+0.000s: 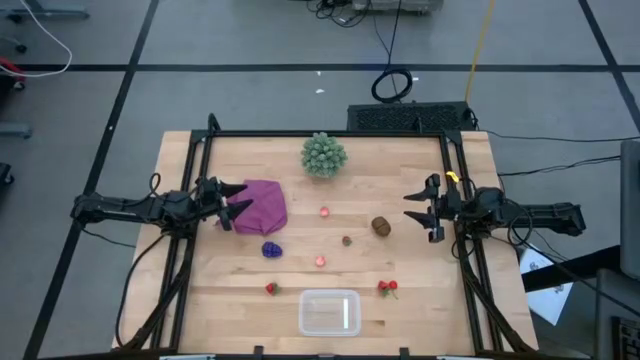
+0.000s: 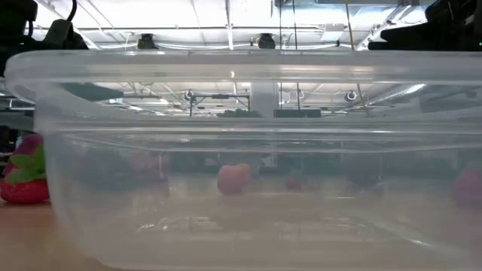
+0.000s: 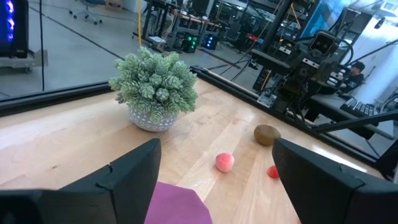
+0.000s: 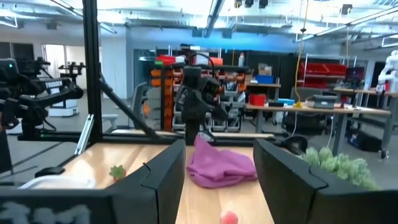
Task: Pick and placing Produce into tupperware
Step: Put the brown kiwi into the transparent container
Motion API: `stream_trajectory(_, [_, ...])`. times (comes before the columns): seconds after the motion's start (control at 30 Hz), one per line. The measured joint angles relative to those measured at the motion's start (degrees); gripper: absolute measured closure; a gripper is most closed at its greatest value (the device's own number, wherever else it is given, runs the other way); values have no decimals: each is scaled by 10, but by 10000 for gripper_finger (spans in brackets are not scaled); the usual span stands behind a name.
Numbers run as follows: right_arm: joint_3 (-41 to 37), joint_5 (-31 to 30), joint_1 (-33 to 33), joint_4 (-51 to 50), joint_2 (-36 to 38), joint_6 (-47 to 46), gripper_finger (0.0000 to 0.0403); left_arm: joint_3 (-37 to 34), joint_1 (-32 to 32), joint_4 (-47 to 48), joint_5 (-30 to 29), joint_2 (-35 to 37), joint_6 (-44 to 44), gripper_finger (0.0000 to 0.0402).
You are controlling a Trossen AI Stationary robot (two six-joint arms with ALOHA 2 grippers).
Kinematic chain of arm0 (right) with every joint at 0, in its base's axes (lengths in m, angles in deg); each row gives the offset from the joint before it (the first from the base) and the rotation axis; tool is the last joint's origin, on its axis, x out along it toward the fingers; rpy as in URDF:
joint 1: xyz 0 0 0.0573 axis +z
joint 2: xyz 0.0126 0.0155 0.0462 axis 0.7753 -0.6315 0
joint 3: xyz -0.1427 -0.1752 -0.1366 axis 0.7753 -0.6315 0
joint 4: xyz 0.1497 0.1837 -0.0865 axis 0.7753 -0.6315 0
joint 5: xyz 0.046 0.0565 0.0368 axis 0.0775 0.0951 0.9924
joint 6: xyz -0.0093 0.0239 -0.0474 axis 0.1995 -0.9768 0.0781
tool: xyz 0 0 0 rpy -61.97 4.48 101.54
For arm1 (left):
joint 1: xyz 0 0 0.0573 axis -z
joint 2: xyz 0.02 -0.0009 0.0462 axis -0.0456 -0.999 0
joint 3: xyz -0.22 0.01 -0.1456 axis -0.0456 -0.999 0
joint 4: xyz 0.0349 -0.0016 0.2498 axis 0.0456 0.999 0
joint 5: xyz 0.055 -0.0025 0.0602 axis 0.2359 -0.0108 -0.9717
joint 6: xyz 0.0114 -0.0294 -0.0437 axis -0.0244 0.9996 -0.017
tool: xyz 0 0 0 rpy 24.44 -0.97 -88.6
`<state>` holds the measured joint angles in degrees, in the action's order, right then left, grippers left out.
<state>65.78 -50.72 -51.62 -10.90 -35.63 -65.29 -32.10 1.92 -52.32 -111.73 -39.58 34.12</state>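
1. Surface [image 1: 200,300]: pale wood board in a dark frame, carrying every item below.
2. Tupperware [image 1: 329,311]: clear rectangular tub with rounded corners, at the near edge of the surface, midway between the two arms. Nothing can be seen inside it from above. This tub is the landmark for the rest.
3. Strawberry [image 1: 271,288]: red with a green cap, just left of the tupperware.
4. Red berry pair [image 1: 388,288]: just right of the tupperware.
5. Pink berry [image 1: 320,261]: just beyond the tupperware's far rim.
6. Grape cluster [image 1: 271,249]: dark purple, beyond the tupperware and to its left.
7. Small dark piece [image 1: 346,240]: beyond the tupperware; kind not clear.
8. Kiwi [image 1: 381,225]: brown oval, beyond the tupperware and to its right.
9. Second pink berry [image 1: 325,211]: farther beyond the tupperware than the kiwi.
10. Purple cloth [image 1: 262,204]: crumpled, far-left of the tupperware.
11. Green bushy ball [image 1: 324,154]: at the far edge, opposite the tupperware.
12. Left gripper [image 1: 232,200]: at the cloth's left edge, jaws released, holding nothing.
13. Right gripper [image 1: 420,210]: right of the kiwi, apart from it, jaws spread and empty.
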Motion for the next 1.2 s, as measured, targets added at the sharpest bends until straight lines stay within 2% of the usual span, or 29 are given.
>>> stream_trajectory(0.17, [0, 0, 0, 5, 0, -16, 220, 0, 0, -12, -2, 0, -16, 89])
stream_trajectory(0.3, [5, 0, 0, 64, 0, -19, 220, 5, 0, -43, -12, 0, -61, 89])
stream_trajectory(0.43, [50, 0, 0, 71, -2, 51, 220, 42, 0, -33, -16, 0, -107, 89])
stream_trajectory(0.53, [128, 0, 0, 69, -17, 111, 220, 94, 0, 13, -16, 0, -124, 89])
stream_trajectory(0.63, [221, 0, 2, -3, -65, 149, 220, 166, 0, 105, -17, 0, -125, 89])
stream_trajectory(0.73, [338, 0, 2, -81, -143, 185, 220, 240, 0, 206, -17, 0, -119, 89])
stream_trajectory(0.87, [496, -7, 2, -184, -275, 224, 220, 309, 0, 288, -18, 0, -97, 89])
stream_trajectory(0.97, [622, -78, 2, -299, -386, 254, 220, 334, 0, 323, -19, 0, -92, 89])
stream_trajectory(1.13, [827, -303, 2, -583, -566, 239, 220, 340, 0, 362, -38, 0, -78, 89])
stream_trajectory(1.2, [882, -363, 2, -692, -626, 205, 220, 340, 0, 381, -43, 0, -67, 89])
